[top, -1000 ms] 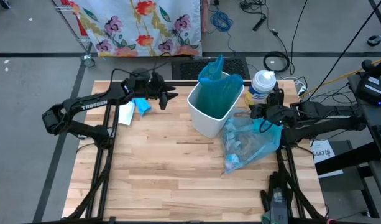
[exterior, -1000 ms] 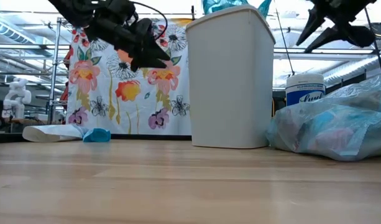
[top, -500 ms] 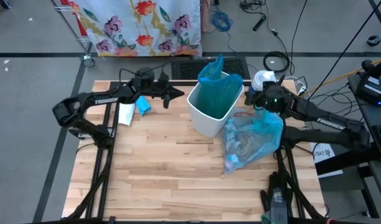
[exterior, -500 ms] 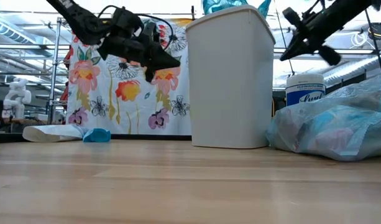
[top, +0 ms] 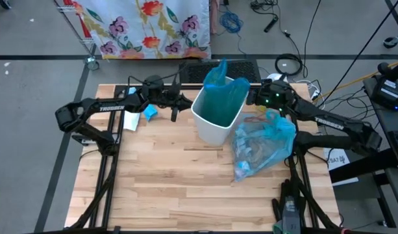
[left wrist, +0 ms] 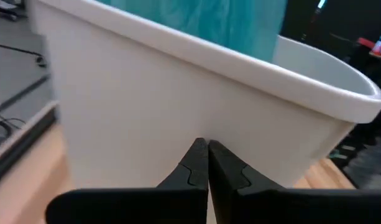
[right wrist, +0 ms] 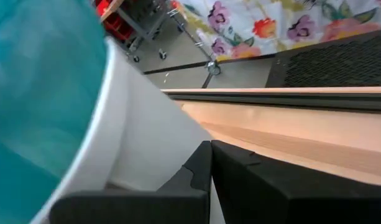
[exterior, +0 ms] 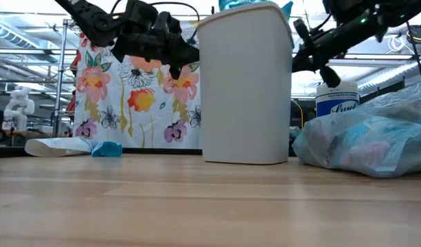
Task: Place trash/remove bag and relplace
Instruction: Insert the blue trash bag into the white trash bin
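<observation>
Teal liner (top: pixel 219 97) in white bin (top: pixel 215 120) | left claw (top: pixel 183 102) pinched empty at bin's 9 o'clock | right claw (top: pixel 253 99) likewise at 3 | we judge the right nearer the liner.

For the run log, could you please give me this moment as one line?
left gripper: shut, at bin side | right gripper: shut, at bin rim | teal bag: in bin | full bag: on table

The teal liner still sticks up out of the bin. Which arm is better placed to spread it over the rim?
Right, narrowly. The right gripper is at the bin rim beside the bunched liner; the left gripper is shut at the outer wall, farther from it.
</observation>
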`<state>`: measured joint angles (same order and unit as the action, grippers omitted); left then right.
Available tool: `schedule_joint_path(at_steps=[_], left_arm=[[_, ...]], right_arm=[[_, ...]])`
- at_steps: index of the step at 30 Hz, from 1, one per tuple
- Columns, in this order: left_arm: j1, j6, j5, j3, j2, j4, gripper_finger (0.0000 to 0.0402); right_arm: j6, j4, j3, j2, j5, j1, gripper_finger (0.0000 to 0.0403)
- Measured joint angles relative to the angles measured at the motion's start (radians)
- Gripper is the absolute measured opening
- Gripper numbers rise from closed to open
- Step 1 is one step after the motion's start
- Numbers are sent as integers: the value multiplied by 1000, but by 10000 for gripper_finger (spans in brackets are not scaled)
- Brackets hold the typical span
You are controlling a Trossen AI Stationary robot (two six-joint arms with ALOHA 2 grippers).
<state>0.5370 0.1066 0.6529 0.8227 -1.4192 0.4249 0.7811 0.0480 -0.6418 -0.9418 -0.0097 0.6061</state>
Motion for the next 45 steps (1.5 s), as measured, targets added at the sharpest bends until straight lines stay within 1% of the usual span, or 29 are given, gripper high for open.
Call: schedule_joint_path(at_steps=[4, 7, 11, 15, 18, 21, 23, 25, 27, 31, 34, 36, 38, 41, 43, 45], left_arm=[[-41, 15, 5, 0, 40, -81, 1], [-72, -16, 5, 0, 86, -174, 1], [-104, -42, -21, 0, 145, -305, 0], [-114, -64, -106, 0, 219, -457, 0], [-113, -100, -218, 0, 285, -566, 0], [-111, -122, -306, 0, 357, -613, 0], [-104, -122, -341, 0, 408, -616, 0], [-96, -120, -364, 2, 457, -607, 0], [-84, -116, -376, 2, 495, -603, 0], [-59, -113, -393, 27, 531, -601, 0], [-46, -130, -448, 86, 530, -621, 0], [-36, -186, -472, 149, 515, -659, 0], [-31, -227, -478, 215, 487, -690, 0], [-29, -241, -480, 308, 440, -711, 0], [-30, -243, -481, 370, 414, -720, 0], [-29, -216, -481, 430, 393, -734, 3]], right_arm=[[-5, -74, 0, -77, -46, -22, 0], [-8, -144, 0, -122, -79, -45, 0], [14, -163, 0, -148, -116, -89, 0], [11, -149, 1, -150, -148, -155, 0], [-2, -128, 2, -128, -112, -178, 0], [-4, -81, 2, -86, -77, -166, 0], [1, -33, 1, -41, -76, -149, 0], [10, 62, -14, 7, -70, -135, 0], [-4, 233, -76, 44, -43, -128, 0], [-70, 611, -295, 54, 51, -148, 0], [-112, 780, -489, 21, 84, -174, 0], [-133, 878, -624, -13, 117, -193, 0], [-144, 953, -755, -60, 156, -218, 0], [-170, 1019, -918, -138, 207, -268, 0], [-194, 1018, -994, -189, 222, -308, 0], [-219, 1018, -1042, -236, 222, -344, 0]])
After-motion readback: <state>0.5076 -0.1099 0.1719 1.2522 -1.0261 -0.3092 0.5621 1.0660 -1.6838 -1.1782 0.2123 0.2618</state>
